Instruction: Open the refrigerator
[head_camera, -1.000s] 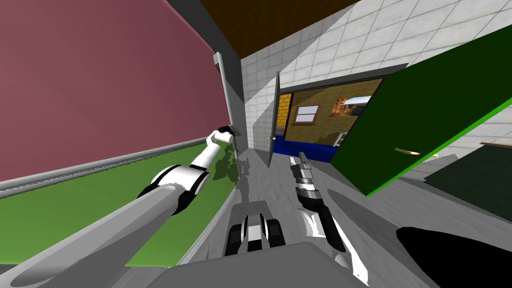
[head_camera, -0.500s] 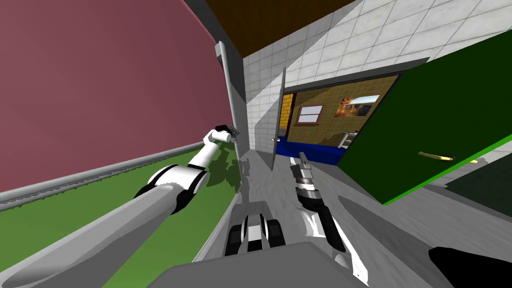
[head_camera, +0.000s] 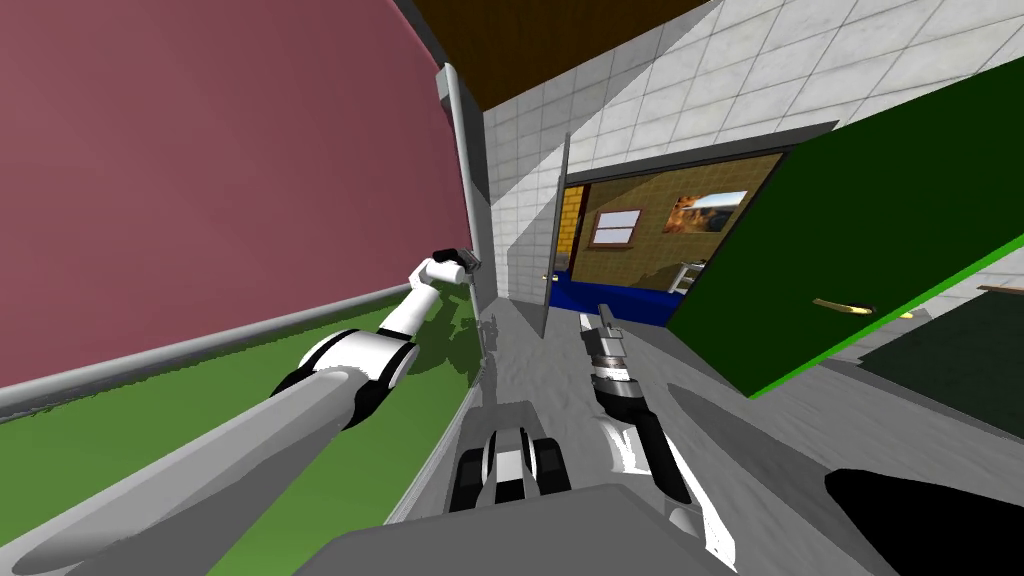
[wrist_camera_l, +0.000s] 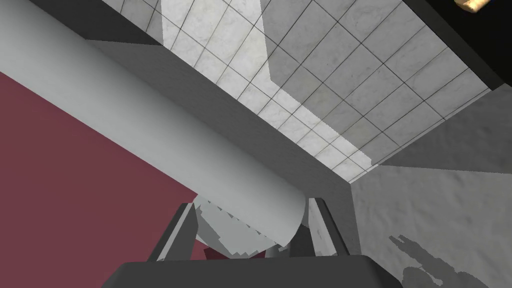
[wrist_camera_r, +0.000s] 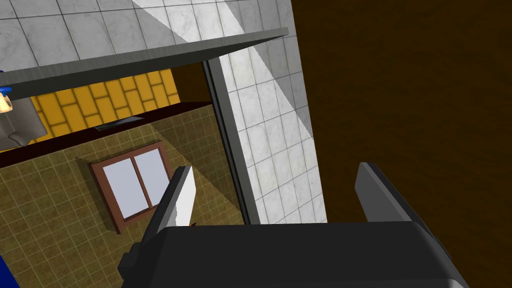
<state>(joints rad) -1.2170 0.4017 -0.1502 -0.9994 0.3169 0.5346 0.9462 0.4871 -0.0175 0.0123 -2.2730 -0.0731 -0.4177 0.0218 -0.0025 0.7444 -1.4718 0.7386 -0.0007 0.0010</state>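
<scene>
Grasp done, pull still to do, I judge: maroon fridge door on my L, no gap seen at its handle edge. L gripper clamped round the grey bar handle near its lower end, fingers pressing both sides. R gripper wide open, empty, out front.

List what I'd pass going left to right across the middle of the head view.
maroon refrigerator door → left gripper shut on the grey handle → grey door → right gripper → green door
</scene>
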